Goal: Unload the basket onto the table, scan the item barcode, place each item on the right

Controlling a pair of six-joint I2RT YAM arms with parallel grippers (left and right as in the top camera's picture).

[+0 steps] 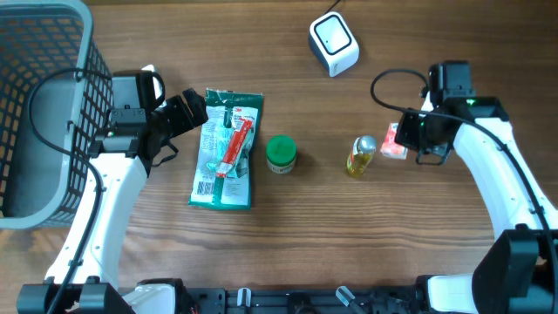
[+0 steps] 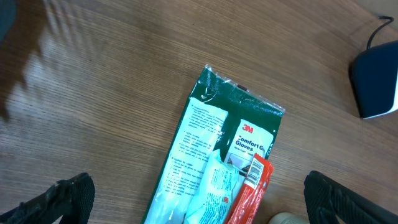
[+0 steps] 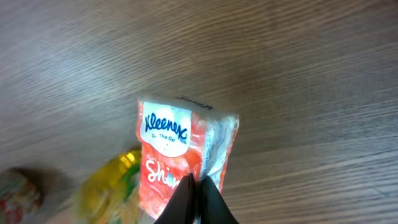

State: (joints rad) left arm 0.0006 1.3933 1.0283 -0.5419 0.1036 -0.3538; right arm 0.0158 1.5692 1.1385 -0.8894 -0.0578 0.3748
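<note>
A red and white Kleenex tissue pack (image 3: pixel 180 143) is pinched at its lower edge by my right gripper (image 3: pixel 198 194), whose two black fingers are pressed together on it. From above, the pack (image 1: pixel 393 140) sits at the right gripper (image 1: pixel 410 133), beside a small yellow bottle (image 1: pixel 360 155). The white barcode scanner (image 1: pixel 334 44) stands at the back of the table. My left gripper (image 2: pixel 205 202) is open wide, its fingers (image 2: pixel 68 199) above and to the left of a green 3M gloves packet (image 2: pixel 217 155). A red sachet (image 2: pixel 252 186) with a barcode lies on that packet.
A grey wire basket (image 1: pixel 44 113) fills the far left. A green-capped jar (image 1: pixel 281 153) stands between the gloves packet (image 1: pixel 225 148) and the bottle. The scanner's cable runs off the back edge, and a black cable loops near the right arm (image 1: pixel 397 83).
</note>
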